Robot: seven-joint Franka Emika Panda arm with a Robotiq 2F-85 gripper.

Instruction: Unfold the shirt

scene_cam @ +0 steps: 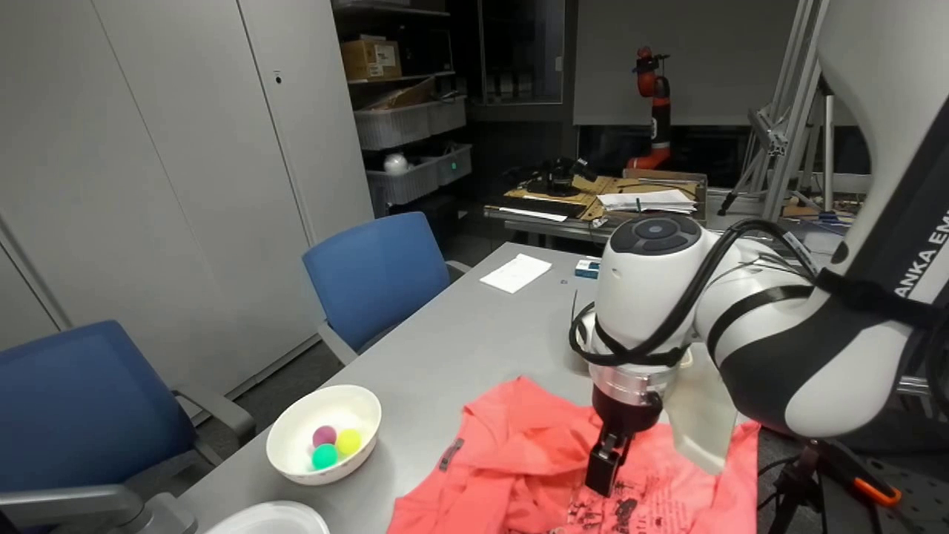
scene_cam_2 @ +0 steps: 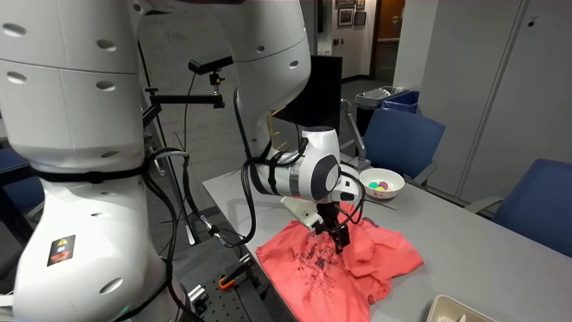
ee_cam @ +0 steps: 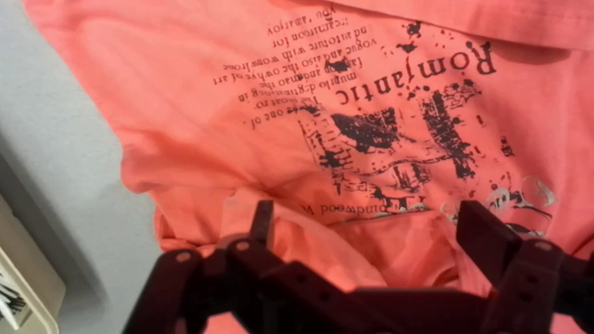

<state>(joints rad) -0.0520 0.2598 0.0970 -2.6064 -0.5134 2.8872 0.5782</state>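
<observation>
Wrist view shows the Robotiq gripper (ee_cam: 366, 222) with its two black fingers (ee_cam: 262, 220) spread wide above the coral-red printed shirt (ee_cam: 185, 116); whether their tips touch the fabric cannot be told. The shirt's dark lettering and picture face up, the words upside down from this camera. In both exterior views the garment lies on the grey table (scene_cam_2: 469, 250), the printed part nearer the robot's base fairly flat, the part farther from it bunched in loose folds. Near it, a white bowl (scene_cam: 315, 408) holds three balls (scene_cam: 325, 456): purple, yellow and green. In an exterior view, a beige tray (scene_cam_2: 449, 306) with white utensils (scene_cam_2: 446, 319) is cut off at the bottom. White paper (scene_cam: 517, 273) and a small blue-and-white box (scene_cam: 587, 268) lie farther along the tabletop, with two blue chairs (scene_cam: 378, 274) beside it.
</observation>
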